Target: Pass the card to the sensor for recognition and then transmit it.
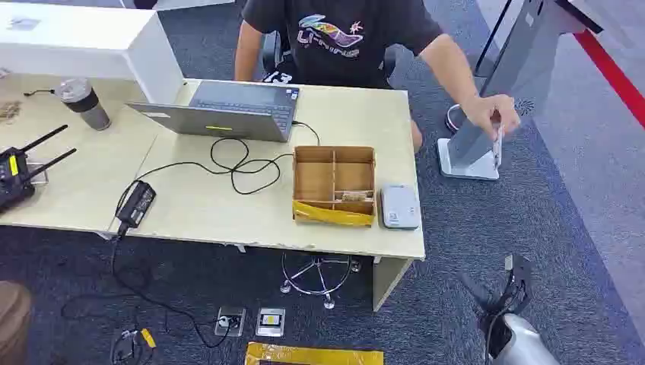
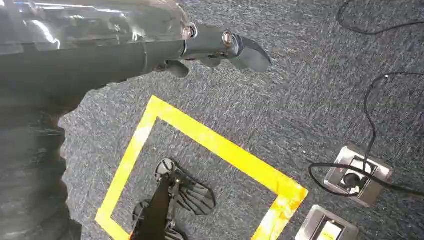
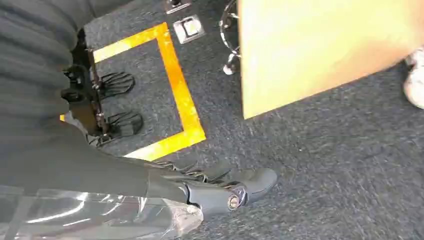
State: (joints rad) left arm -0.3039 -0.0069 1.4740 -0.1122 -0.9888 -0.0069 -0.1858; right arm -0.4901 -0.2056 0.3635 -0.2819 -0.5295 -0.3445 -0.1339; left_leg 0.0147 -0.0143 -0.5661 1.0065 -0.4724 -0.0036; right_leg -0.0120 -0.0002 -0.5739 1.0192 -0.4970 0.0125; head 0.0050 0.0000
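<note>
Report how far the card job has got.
Done: nothing visible yet. The card is in the person's hand, held out beside the table. In hand: the right hand is low by the table's corner, holding nothing; the left hand hangs over the carpet. Left: take the card, present it at the grey sensor beside the wooden box, then pass it on.

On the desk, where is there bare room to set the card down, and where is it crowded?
Free: the desk right of the laptop, behind the wooden compartment box, and the front edge left of the box. Crowded: the looped cable and power adapter mid-desk; the grey sensor fills the corner beside the box.
</note>
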